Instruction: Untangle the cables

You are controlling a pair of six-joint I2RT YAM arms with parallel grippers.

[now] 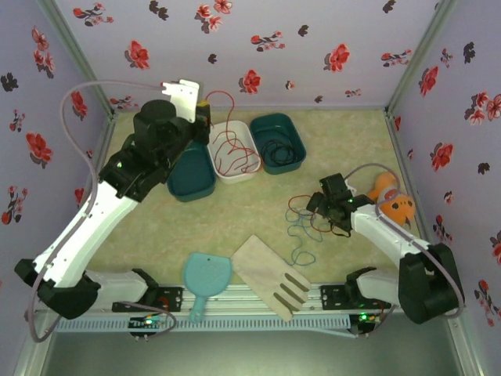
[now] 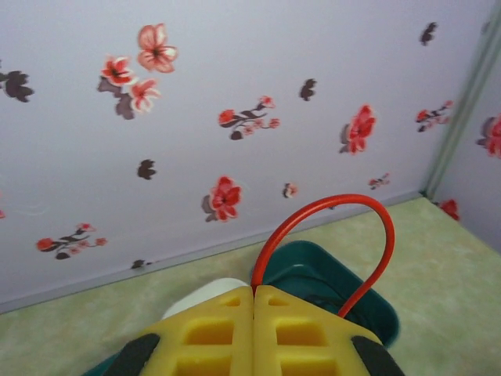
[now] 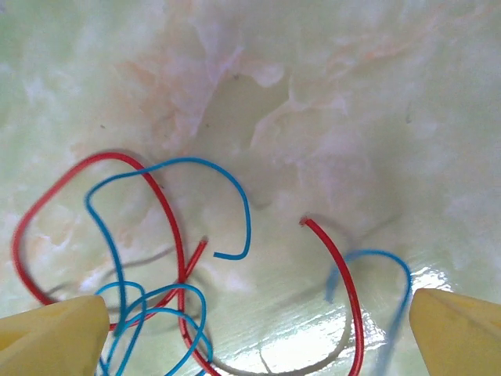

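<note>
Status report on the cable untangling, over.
Left tool shut on red cable, high over white bin. Right tool open above red-blue tangle on table. Black cable in teal bin.

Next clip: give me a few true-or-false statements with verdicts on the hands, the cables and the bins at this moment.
1. The left hand is shut on a red cable. True.
2. The right hand grips a blue strand. False: it is open and holds nothing, with the blue strands and red strands lying on the table between its fingers.
3. A black cable lies in the right teal bin. True.
4. The white bin holds blue cable. False: loops of the red cable lie in it.
</note>
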